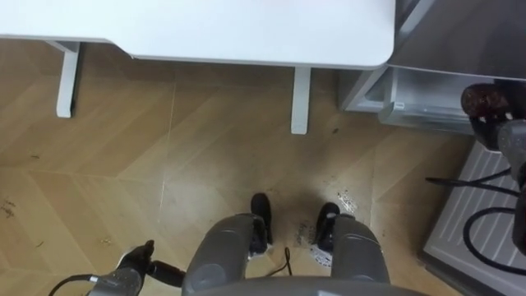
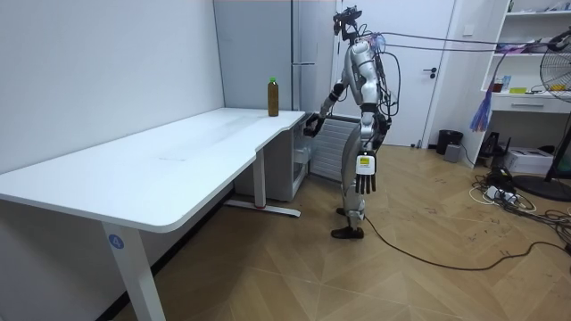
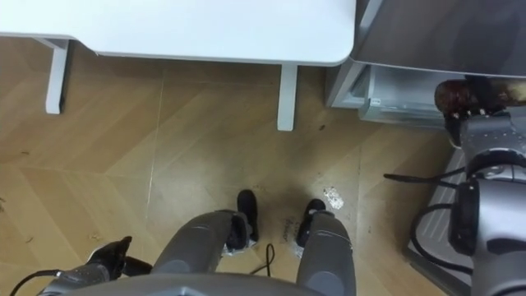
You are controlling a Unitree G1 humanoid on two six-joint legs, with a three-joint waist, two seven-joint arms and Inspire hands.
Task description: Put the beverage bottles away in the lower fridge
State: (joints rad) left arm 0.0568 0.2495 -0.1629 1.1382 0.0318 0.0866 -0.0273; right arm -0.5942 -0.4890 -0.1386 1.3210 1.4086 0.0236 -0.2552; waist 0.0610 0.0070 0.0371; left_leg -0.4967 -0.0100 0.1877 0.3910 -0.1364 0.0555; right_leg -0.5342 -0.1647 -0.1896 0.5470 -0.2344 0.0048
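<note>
I stand at the end of a white table (image 1: 246,33), beside a grey fridge (image 2: 303,45). My right hand (image 1: 503,131) is raised at the right, in front of the fridge's lower compartment (image 1: 427,94). It is shut on a dark brown drink bottle (image 1: 483,100), seen end-on. That compartment's door (image 1: 485,222) stands open, with its white ribbed inner side under my right arm. A second brown drink bottle (image 2: 273,97) with a green cap stands upright on the table's far end near the fridge. My left hand (image 2: 366,174) hangs open at my side and holds nothing.
The white table's legs (image 1: 301,100) stand on the wooden floor just ahead of my feet. To the room view's right are a shelf, a fan (image 2: 558,62) and loose cables (image 2: 500,192) on the floor. Open floor lies behind me.
</note>
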